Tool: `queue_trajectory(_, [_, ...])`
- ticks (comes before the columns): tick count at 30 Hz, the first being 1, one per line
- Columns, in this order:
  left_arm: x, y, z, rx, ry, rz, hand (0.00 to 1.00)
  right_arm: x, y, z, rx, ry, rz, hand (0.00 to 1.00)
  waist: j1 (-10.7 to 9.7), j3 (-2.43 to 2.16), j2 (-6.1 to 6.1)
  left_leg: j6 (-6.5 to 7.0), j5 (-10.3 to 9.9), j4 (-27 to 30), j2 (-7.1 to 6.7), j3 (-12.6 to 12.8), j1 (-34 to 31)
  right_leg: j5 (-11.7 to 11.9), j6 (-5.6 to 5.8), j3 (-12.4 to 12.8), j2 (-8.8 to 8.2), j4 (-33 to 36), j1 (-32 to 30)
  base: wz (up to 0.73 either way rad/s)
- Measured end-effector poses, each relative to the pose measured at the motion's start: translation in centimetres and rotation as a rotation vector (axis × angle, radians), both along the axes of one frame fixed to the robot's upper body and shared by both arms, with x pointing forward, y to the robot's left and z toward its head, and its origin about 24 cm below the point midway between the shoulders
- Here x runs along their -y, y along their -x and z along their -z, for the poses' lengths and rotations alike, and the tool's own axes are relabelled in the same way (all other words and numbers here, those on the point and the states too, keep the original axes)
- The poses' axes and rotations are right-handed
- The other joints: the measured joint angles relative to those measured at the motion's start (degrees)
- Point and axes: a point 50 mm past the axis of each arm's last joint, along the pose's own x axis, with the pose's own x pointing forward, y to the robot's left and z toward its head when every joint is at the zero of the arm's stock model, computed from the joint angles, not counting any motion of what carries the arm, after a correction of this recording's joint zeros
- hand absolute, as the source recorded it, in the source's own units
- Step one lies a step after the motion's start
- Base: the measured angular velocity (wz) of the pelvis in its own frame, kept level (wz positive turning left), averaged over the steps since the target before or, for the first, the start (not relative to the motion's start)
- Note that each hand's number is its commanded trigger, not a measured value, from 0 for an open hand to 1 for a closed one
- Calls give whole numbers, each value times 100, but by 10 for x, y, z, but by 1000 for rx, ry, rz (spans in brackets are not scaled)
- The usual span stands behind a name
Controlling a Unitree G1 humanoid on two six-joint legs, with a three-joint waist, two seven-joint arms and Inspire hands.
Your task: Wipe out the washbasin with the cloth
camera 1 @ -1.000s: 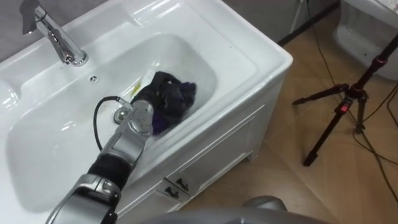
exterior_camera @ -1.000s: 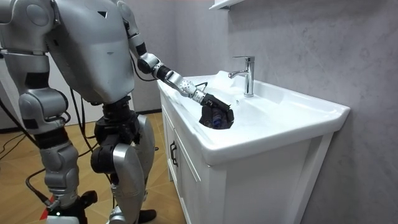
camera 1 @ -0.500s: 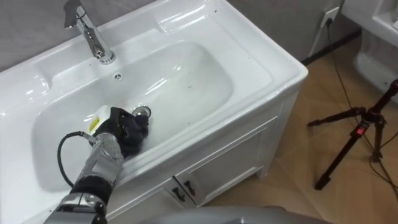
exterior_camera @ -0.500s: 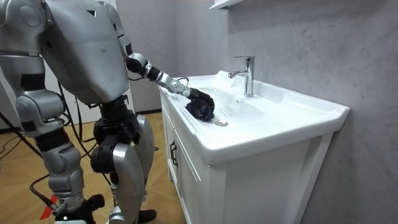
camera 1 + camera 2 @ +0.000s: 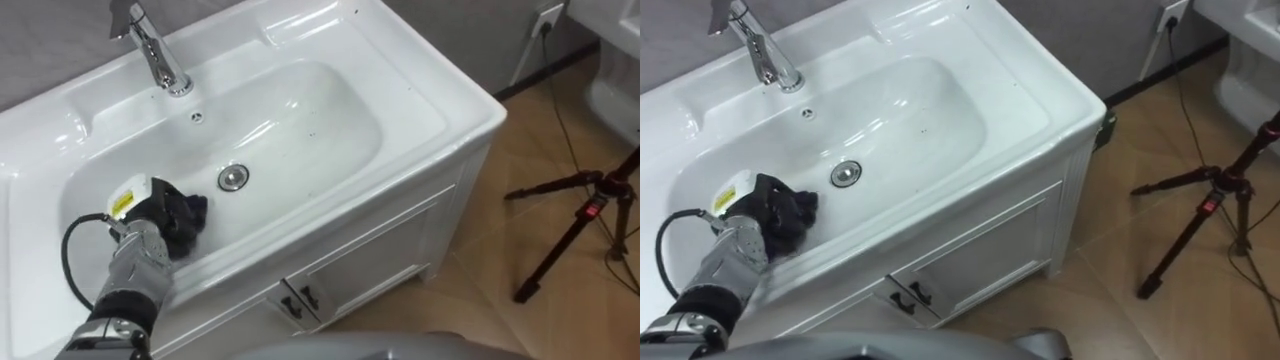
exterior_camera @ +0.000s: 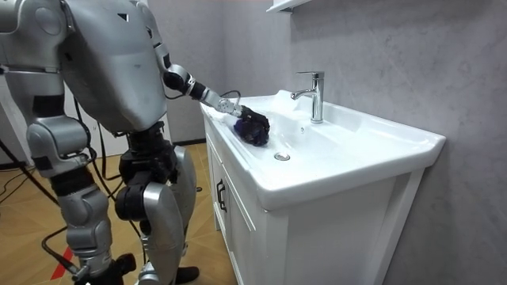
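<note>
Robot is standing at an angle to the white vanity cabinet (image 5: 360, 250), two small dark pulls (image 5: 300, 297) showing on its front under the near rim. Right hand (image 6: 111, 264) is hanging low by the thigh at the room view's lower left, too small there to read. Left arm is reaching over the near rim into the basin (image 5: 420, 110). Left hand (image 5: 148, 207) is sitting at the bowl's near-left corner, on the sloped wall just inside the rim. Fingers are clenching a wadded dark purple cloth (image 5: 186, 218), as far as the dark bundle lets me read it. Cloth is pressing against the white wall there, bunched up rather than spread flat. Drain (image 5: 232, 177) is lying just beyond and right of the cloth, close but not touching. Rest of the bowl, out to the right end, is showing bare white with a few tiny dark specks. Overflow hole (image 5: 197, 117) is sitting on the far wall, in line with the chrome tap (image 5: 152, 48), which is standing on the far rim with its spout pointing over the bowl. Off the basin's right end, a black tripod (image 5: 585, 215) is standing on the wood floor (image 5: 480, 310), well apart from the cabinet.
</note>
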Motion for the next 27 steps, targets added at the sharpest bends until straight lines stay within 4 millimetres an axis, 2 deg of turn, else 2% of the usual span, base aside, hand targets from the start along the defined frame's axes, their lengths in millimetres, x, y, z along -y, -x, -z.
queue_trajectory(2, [-11,-2,-7,12,-44,0,100,4,-1,-1,6,10,4,0,1,1,42,0,0,-1,-16,-161,-80,6,-1,-141,-22,-4,-10,25])
queue_trajectory(6, [-15,-6,-14,46,-64,0,100,7,-9,-3,41,16,-2,0,18,33,68,0,0,-7,-18,-260,-110,5,0,-275,-33,-15,14,19])
queue_trajectory(9, [-13,-10,-19,77,-63,7,100,7,-19,-3,70,18,-24,0,100,76,22,0,0,-4,-12,-265,-133,-5,-12,-292,-42,-32,0,7])
queue_trajectory(12, [-12,-15,-24,125,-26,-12,100,7,-23,-4,84,32,-41,0,133,95,-25,0,0,23,-13,-297,-203,-9,-12,-370,-43,-81,-24,15])
queue_trajectory(19, [-9,-23,-34,233,16,-44,100,2,-27,-2,92,29,-60,0,186,74,-10,0,1,93,-30,-446,-344,-5,-10,-544,-41,-110,-37,11])
queue_trajectory(23, [0,-37,-55,371,19,-12,100,0,-31,-2,130,27,-38,0,311,102,-103,0,1,101,-37,-518,-380,-4,-12,-620,-39,-126,-27,12])
queue_trajectory(27, [4,-38,-64,454,4,6,100,-5,-39,-1,181,21,-43,0,312,85,-176,0,1,102,-45,-588,-394,-4,-11,-679,-44,-137,-1,9])
